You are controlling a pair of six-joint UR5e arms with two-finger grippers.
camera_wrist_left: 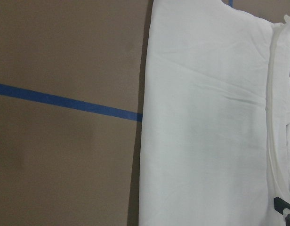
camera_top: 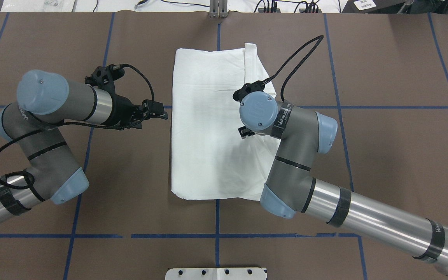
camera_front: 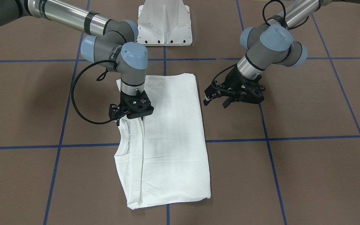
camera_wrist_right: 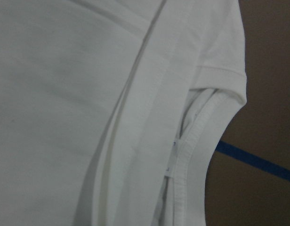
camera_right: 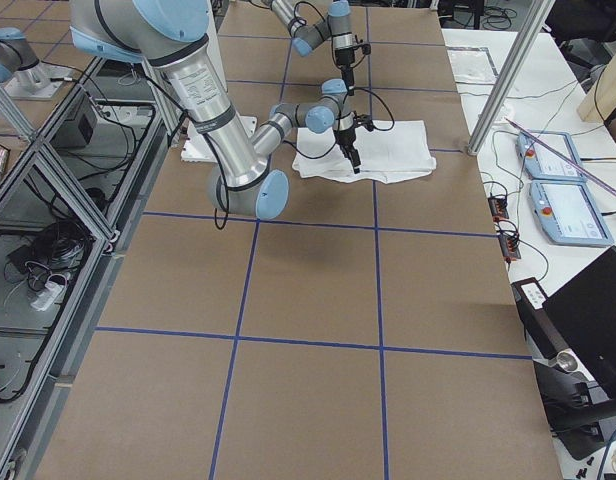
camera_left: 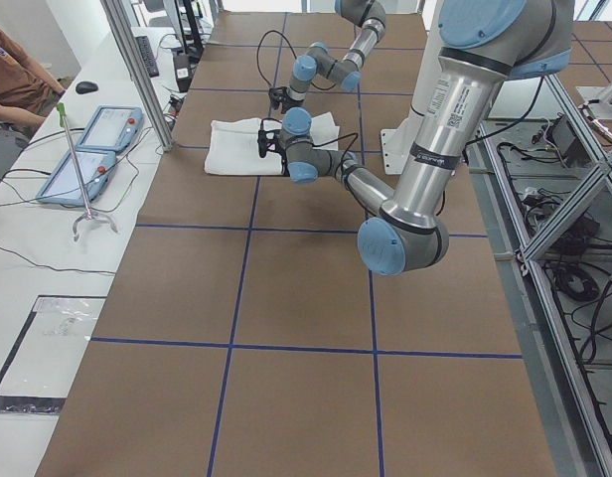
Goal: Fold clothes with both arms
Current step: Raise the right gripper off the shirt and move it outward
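You had the shirt (camera_front: 170, 134) lying flat in the middle of the table (camera_front: 308, 103), folded into one long white rectangle. Its short ends pointed toward the robot and toward your side. A narrow folded strip ran along the long edge on the robot's right side. The ribbed collar (camera_wrist_right: 194, 141) opened at that same edge, with the small neck label (camera_wrist_right: 171, 157) just inside it. A blue tape line (camera_front: 292, 137) passed under the cloth about halfway along it.

The right gripper (camera_front: 136, 116) pointed down at a slight tilt and its tip met the cloth at the right edge, just beside the collar, on the end nearer to the robot. Its wrist camera was very close to the fabric and showed no finger. From the other views I could tell that this pincer was wide open and held no cloth.

The left gripper (camera_front: 216, 102) hung over the bare table just beside the opposite long edge, apart from the shirt, and it leaned toward the cloth. Its two fingers stood clearly apart and held nothing between them. Its camera looked along that straight left edge of the shirt.

The white pedestal (camera_front: 164, 25) stood behind the shirt's end, near but not touching it.
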